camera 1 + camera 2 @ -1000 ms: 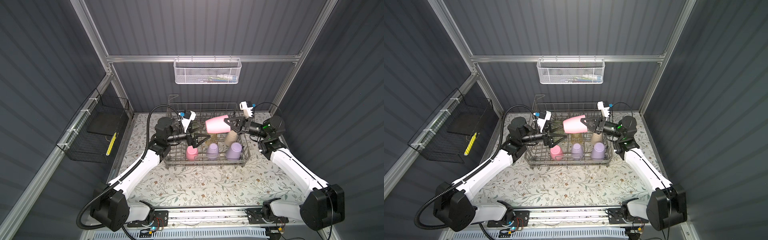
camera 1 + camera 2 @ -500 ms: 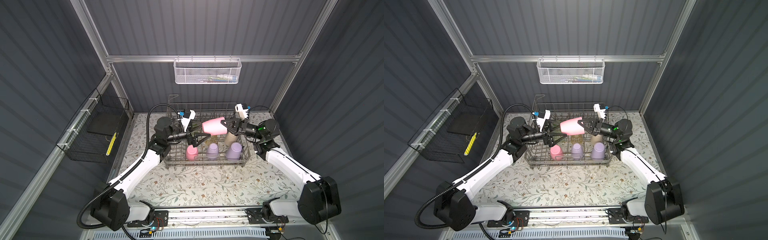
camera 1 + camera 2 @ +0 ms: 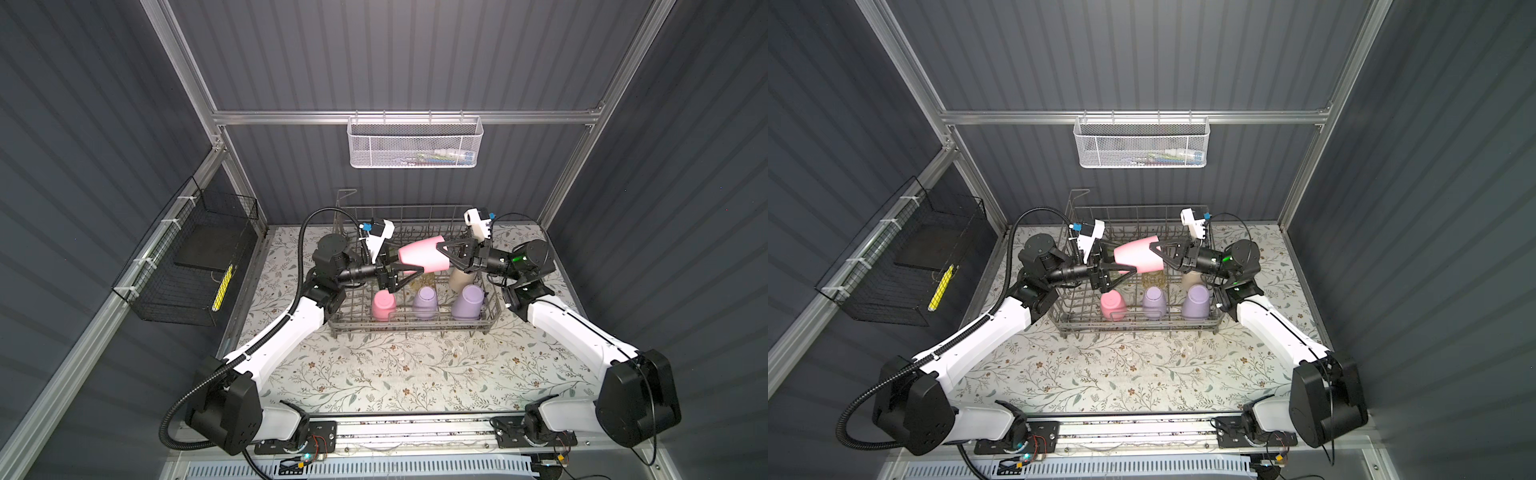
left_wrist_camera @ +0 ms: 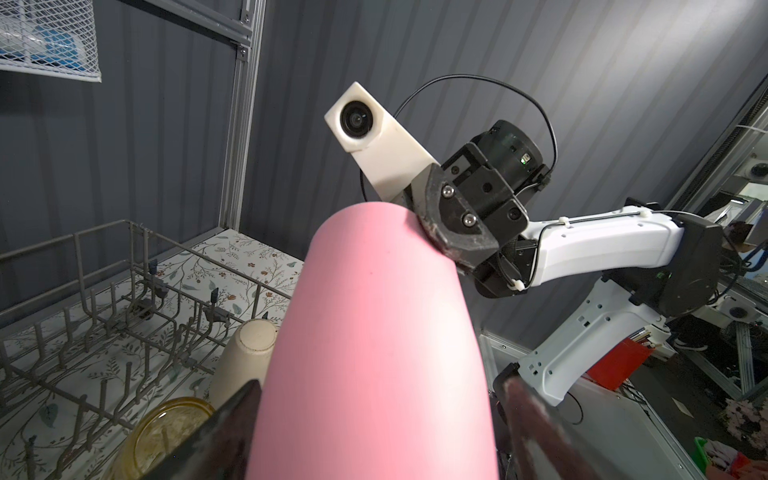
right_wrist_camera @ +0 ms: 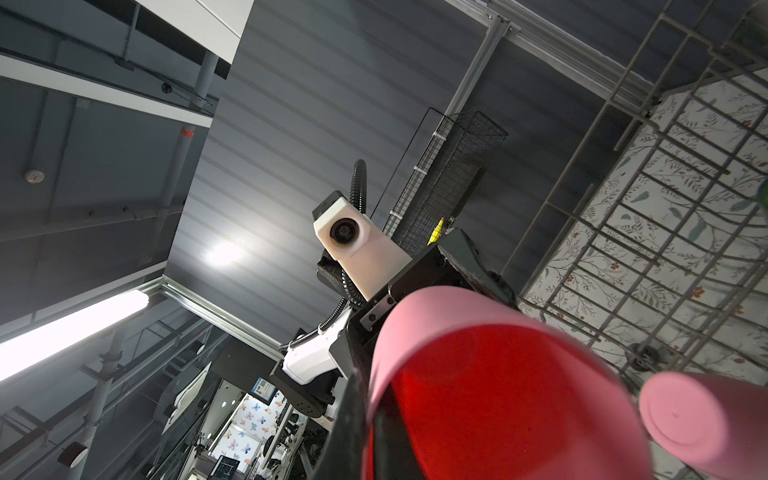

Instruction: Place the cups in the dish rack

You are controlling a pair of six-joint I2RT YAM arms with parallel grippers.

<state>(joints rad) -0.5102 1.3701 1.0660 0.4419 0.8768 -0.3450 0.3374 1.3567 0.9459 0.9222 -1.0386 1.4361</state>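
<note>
A pink cup (image 3: 422, 257) (image 3: 1138, 257) hangs sideways above the grey wire dish rack (image 3: 415, 328) (image 3: 1133, 328). My right gripper (image 3: 444, 255) (image 5: 370, 415) is shut on its rim, one finger inside the mouth. My left gripper (image 3: 409, 259) (image 4: 380, 380) is open, its fingers either side of the cup's base end (image 4: 374, 353), a small gap showing on one side. In the rack stand an upturned pink cup (image 3: 383, 305) (image 5: 698, 424), two lilac cups (image 3: 424, 301) (image 3: 467, 301), a beige cup (image 4: 249, 353) and a clear yellow cup (image 4: 166, 432).
A white mesh basket (image 3: 415, 143) hangs on the back wall. A black wire basket (image 3: 191, 266) with a yellow item is fixed to the left wall. The rack's low sides (image 4: 104, 228) stand well below both grippers. A floral mat (image 3: 395, 374) lies in front.
My right gripper has carried the pink cup leftwards and a little lower, so its base end now lies between the left gripper's fingers. The left fingers have narrowed slightly.
</note>
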